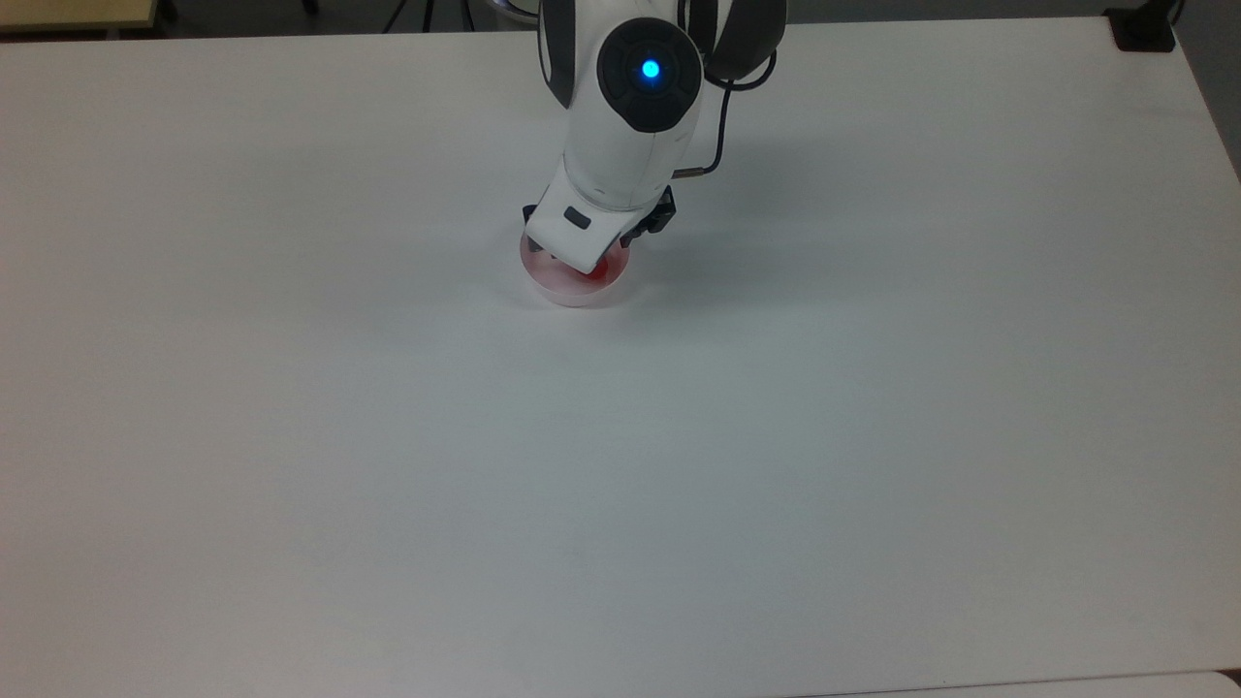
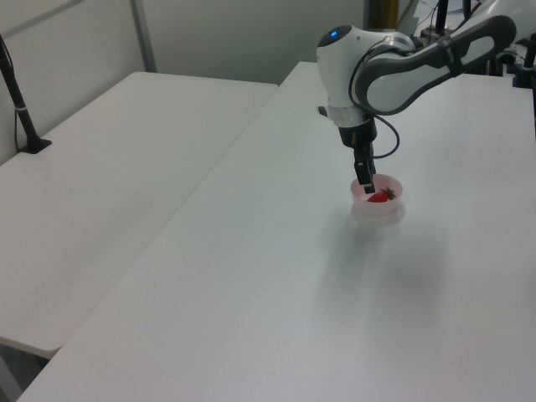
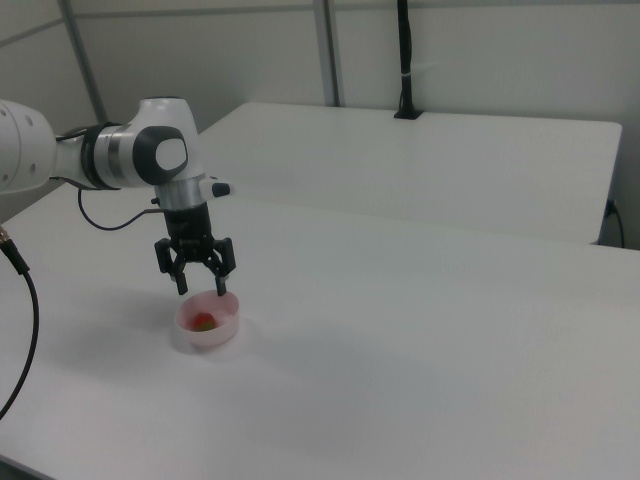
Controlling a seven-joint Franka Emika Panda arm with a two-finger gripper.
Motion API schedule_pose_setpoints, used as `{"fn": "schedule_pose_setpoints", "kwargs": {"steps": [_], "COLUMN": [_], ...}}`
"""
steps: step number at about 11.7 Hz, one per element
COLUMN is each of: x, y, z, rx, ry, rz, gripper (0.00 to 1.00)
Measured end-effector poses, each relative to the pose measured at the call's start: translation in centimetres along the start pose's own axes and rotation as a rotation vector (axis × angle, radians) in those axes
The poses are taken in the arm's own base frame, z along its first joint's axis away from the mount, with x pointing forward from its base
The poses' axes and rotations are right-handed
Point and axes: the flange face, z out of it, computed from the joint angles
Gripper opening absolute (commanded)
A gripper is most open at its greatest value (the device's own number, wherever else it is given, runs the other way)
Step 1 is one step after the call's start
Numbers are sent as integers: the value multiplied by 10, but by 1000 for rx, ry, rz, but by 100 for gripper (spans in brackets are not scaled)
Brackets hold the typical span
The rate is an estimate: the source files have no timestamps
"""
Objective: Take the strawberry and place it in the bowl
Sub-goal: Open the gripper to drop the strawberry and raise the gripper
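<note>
In the top view you see the arm's white wrist housing, with its blue light, reaching down from the far edge of the white table (image 1: 873, 436) and covering much of the bowl (image 1: 567, 289); only the bowl's near rim and a smear of red from the strawberry (image 1: 603, 272) show past the housing, on the top view's right side of the bowl. The gripper (image 1: 591, 254) is mostly hidden under the housing here, so you cannot judge its fingers from this angle. In the left view the arm bends down over the pale pink bowl (image 2: 377, 201), and the gripper (image 2: 365, 180) hangs at the bowl's rim on the left view's left side; the strawberry (image 2: 379, 196) lies inside the bowl, red with what looks like a dark cap toward the left view's right, though it is small and hard to read. It appears to sit just beside the fingertip rather than between the fingers. The right view gives you the plainest look: the gripper (image 3: 201, 290) stands above the bowl (image 3: 209, 323) with its two fingers spread apart and nothing between them, so its hold is released. The strawberry (image 3: 204, 321) rests on the bowl's floor, below and apart from the fingertips. A second white table (image 3: 480, 160) stands behind the first.
</note>
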Motion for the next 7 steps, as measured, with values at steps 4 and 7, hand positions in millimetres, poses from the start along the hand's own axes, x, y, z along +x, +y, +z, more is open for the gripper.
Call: {"fn": "schedule_pose_setpoints", "kwargs": {"steps": [4, 7], "x": [-24, -82], "y": [45, 84], "z": [-69, -160], "rx": [18, 59], "ry": [108, 198], "rz": [72, 160], "gripper": [100, 100]}}
